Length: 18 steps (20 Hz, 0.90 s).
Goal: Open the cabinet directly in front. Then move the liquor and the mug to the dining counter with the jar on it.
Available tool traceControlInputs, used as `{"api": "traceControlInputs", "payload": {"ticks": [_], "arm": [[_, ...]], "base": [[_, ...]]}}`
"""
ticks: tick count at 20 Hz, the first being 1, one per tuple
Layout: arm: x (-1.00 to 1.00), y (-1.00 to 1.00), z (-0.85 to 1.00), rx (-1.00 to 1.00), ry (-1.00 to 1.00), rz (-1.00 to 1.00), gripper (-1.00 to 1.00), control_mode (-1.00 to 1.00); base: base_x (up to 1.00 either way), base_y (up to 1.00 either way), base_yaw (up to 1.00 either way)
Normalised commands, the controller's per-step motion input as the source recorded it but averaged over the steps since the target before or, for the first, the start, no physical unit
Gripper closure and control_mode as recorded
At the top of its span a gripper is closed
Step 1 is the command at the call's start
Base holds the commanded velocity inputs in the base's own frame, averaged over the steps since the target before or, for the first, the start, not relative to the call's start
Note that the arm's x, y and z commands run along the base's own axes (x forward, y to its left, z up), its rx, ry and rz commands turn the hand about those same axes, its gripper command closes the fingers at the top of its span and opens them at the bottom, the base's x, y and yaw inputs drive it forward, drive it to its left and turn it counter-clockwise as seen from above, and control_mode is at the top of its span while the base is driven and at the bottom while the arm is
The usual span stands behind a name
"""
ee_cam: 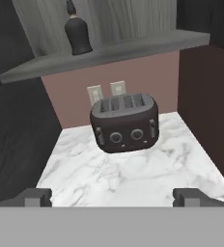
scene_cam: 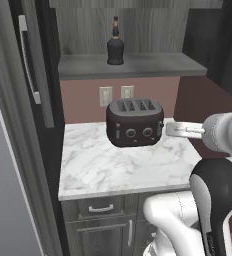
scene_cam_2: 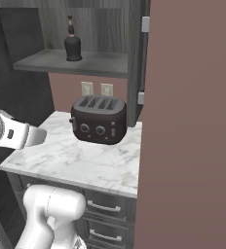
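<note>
The near-black bulbous glass bottle stands on the dark grey wood-grain cabinet's shelf. The hand is released, empty, above the veined marble tabletop. The bottle's top is cut off in the hand view.

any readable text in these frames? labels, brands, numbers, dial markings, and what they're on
None readable.
liquor: dark bottle on the open cabinet shelf, no label visible.
toaster: two round knobs on its front, no legible markings or brand.
wall outlets: plain plates, no lettering.
marble counter and drawer fronts below: no signs or numbers.
</note>
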Motion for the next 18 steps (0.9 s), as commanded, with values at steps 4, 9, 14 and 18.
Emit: {"api": "traceControlInputs", "payload": {"ticks": [4, 9, 14, 18], "arm": [[0.0, 0.0, 0.0, 0.0, 0.0, 0.0, -1.0, 1.0], [0.04, 0.25, 0.6, -0.01, 0.2, -0.01, -1.0, -1.0], [-0.14, 0.45, 1.0, -0.08, 0.22, 0.0, -1.0, -1.0], [-0.45, 0.08, 0.83, -0.05, 0.0, 0.12, -1.0, -1.0]], "base": [[0.9, 0.12, -0.06], [0.17, 0.12, -0.01], [0.0, 0.0, 0.0], [0.0, 0.0, 0.0]]}}
